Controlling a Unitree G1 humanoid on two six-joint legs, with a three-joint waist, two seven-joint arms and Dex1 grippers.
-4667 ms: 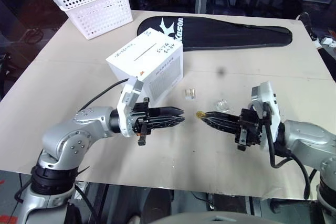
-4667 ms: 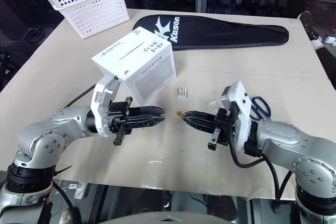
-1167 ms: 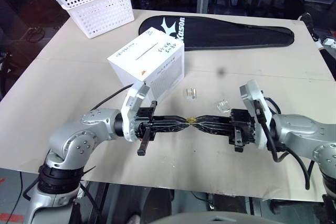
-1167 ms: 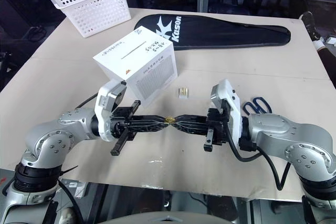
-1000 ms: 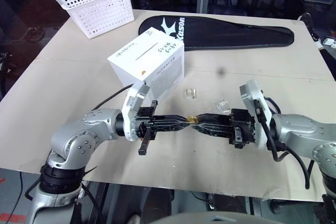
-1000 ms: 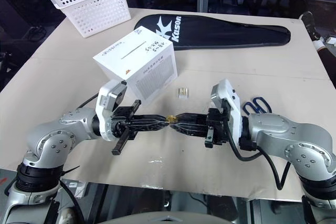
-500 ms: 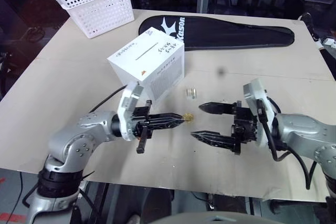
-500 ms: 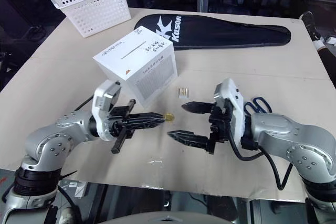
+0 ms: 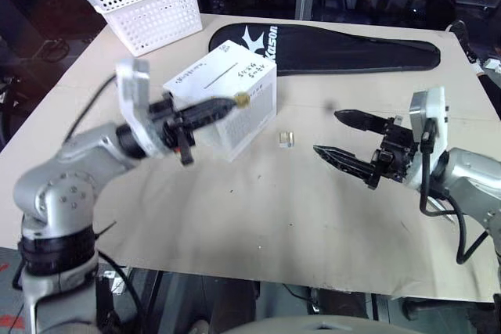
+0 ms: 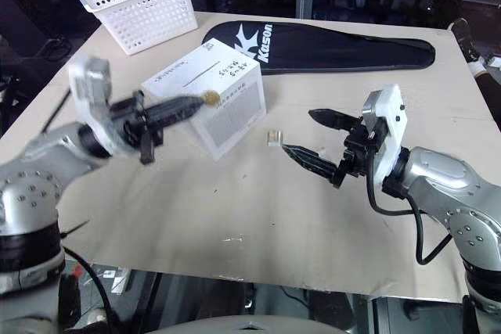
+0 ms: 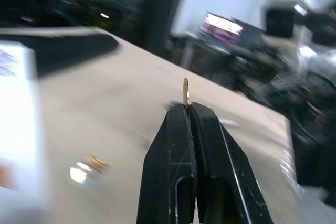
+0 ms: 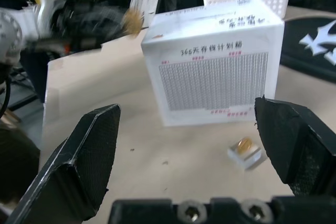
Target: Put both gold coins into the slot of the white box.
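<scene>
Both arms: silver-grey rounded metal shells, small dark screws on joint housings. White rectangular camera block on each wrist. Black cables looping from wrists along forearms. Long tapered black fingers point(image 9: 213, 108), faintly scratched; right pair point(image 12: 100, 145) broad, wedge-shaped, screw heads at base.

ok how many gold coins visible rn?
2. One gold coin is pinched in the left gripper beside the white box; the other sits in a small clear case on the table.
</scene>
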